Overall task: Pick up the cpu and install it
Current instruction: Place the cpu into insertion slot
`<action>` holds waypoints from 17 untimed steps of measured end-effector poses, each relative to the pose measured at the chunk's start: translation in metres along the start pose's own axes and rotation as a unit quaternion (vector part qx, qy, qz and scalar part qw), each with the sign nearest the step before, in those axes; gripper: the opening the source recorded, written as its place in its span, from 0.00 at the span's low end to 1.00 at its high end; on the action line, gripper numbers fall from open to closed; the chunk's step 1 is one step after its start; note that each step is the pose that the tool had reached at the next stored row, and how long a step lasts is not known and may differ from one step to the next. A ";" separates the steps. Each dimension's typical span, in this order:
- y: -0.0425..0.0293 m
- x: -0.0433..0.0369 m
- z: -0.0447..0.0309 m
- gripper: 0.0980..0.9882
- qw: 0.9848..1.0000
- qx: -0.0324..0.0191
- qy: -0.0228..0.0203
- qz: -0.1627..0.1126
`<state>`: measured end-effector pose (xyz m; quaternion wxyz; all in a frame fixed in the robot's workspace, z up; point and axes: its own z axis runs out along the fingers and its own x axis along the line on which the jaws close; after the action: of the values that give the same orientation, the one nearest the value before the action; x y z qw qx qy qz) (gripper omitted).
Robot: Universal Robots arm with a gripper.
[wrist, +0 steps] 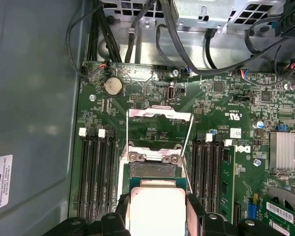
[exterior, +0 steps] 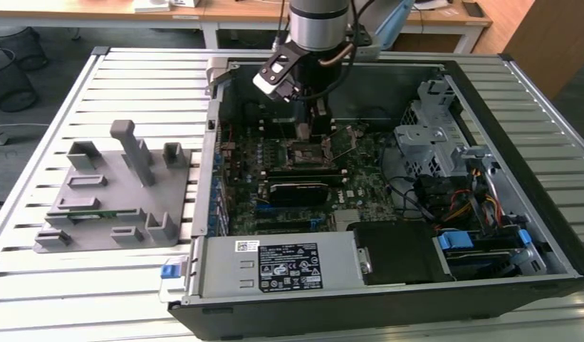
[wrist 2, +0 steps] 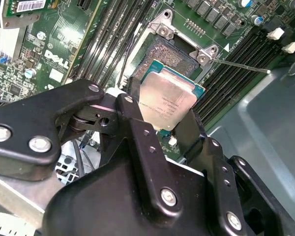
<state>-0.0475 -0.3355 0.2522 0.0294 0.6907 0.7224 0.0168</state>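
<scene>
Tool [wrist 2: 162,112] was clamped on the cpu [wrist 2: 171,96], with a finger [wrist 2: 132,101] on each of two opposite edges. Silvery top faced up, greenish rim showing. Cpu was held just over the open socket [wrist 2: 168,53], not seated.

In the first wrist view the cpu [wrist: 157,209] sat between the fingers. The socket [wrist: 152,169] lay just beyond the tool tips, the raised retention frame [wrist: 160,114] beyond that, and memory slots [wrist: 96,172] flanked both sides.

In the exterior view the tool [exterior: 308,117] stood inside the computer case [exterior: 520,235], over the motherboard [exterior: 306,167]. A grey fixture [exterior: 112,192] lay on the desk [exterior: 130,78], well apart from the tool
</scene>
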 end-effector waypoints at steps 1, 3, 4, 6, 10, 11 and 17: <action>-0.0001 0.0000 0.0012 0.49 1.000 0.000 0.000 0.000; -0.0002 0.0001 0.0037 0.49 1.000 0.000 0.000 0.000; -0.0003 0.0001 0.0047 0.49 1.000 0.000 0.000 0.000; -0.0004 0.0001 0.0067 0.49 1.000 0.000 0.000 0.000; -0.0007 0.0002 0.0104 0.49 1.000 0.000 0.000 0.000; -0.0007 0.0002 0.0114 0.49 1.000 0.000 0.000 0.001; -0.0012 0.0003 0.0180 0.49 1.000 0.000 0.000 0.002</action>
<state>-0.0475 -0.3355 0.2341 0.0295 0.6918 0.7213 0.0168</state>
